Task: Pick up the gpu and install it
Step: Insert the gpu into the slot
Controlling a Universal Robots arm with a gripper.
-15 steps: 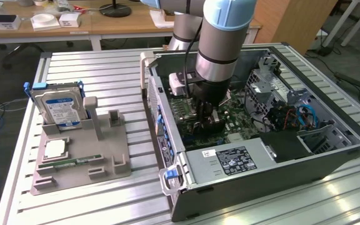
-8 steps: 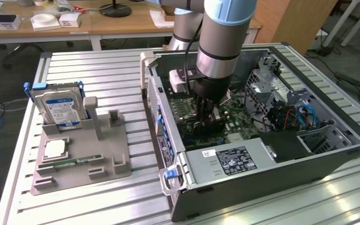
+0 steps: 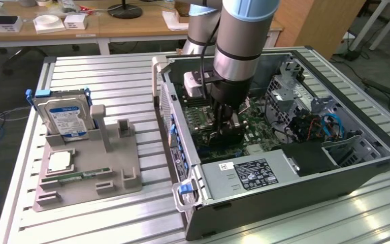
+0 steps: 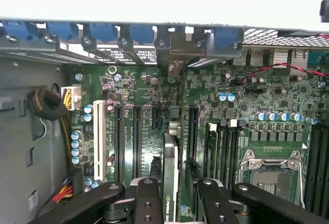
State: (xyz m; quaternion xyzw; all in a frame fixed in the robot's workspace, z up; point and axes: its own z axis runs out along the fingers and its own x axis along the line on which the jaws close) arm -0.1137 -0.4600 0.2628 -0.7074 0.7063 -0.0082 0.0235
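The gpu point(image 4: 170, 175) stands on edge between my gripper's black fingers point(image 4: 149, 198), a thin green card running toward the rear slot openings of the computer case point(image 3: 357, 165). My gripper point(image 4: 178, 188) is part open around it, one finger on each side. It stands on the green motherboard point(image 4: 139, 95), in line with the black expansion slots point(image 4: 136, 131). In the exterior view, my gripper point(image 3: 225, 129) reaches straight down into the open case, close to the motherboard point(image 3: 208, 119).
A grey parts tray point(image 3: 93, 175) lies at the exterior view's left, holding a blue-labelled hard drive point(image 3: 63, 119), a processor chip point(image 3: 58, 161) and a memory stick point(image 3: 73, 176). Inside the case are the power supply point(image 3: 249, 173), drive cage point(image 3: 286, 96) and blue cables point(image 3: 334, 124).
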